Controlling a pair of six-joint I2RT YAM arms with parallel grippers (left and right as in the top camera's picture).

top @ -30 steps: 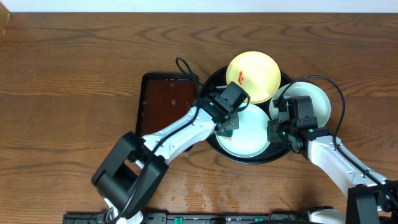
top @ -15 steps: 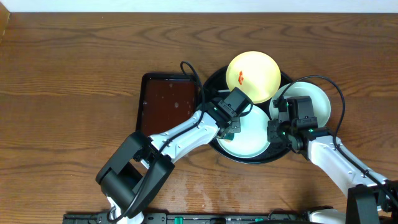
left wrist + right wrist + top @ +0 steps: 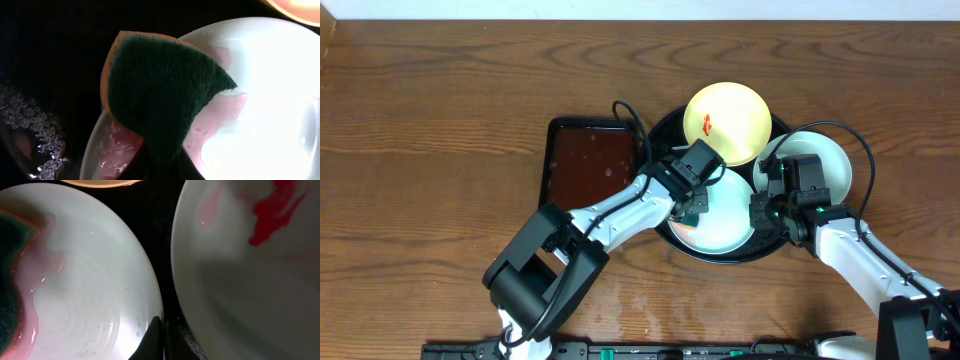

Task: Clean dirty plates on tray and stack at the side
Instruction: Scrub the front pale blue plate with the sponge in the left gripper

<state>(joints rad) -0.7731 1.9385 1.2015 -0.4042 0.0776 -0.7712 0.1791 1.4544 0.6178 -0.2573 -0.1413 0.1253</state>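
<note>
The black tray (image 3: 665, 130) holds three plates. A pale yellow plate (image 3: 735, 125) with a red smear sits at the back. A mint-white plate (image 3: 720, 225) lies at the front, wet with pink smear (image 3: 220, 120). Another mint-white plate (image 3: 835, 165) with a red smear (image 3: 272, 215) rests at the right. My left gripper (image 3: 692, 205) is shut on a green and orange sponge (image 3: 160, 95) pressed on the front plate's left part. My right gripper (image 3: 159, 335) is shut on the right rim of the front plate (image 3: 90, 295).
A smaller brown rectangular tray (image 3: 590, 165) with water drops lies left of the black tray. Bare wood tabletop (image 3: 440, 130) spreads to the left and behind. The two arms come close over the black tray.
My left gripper with the sponge shifted slightly down and toward the front. The right arm has not moved.
</note>
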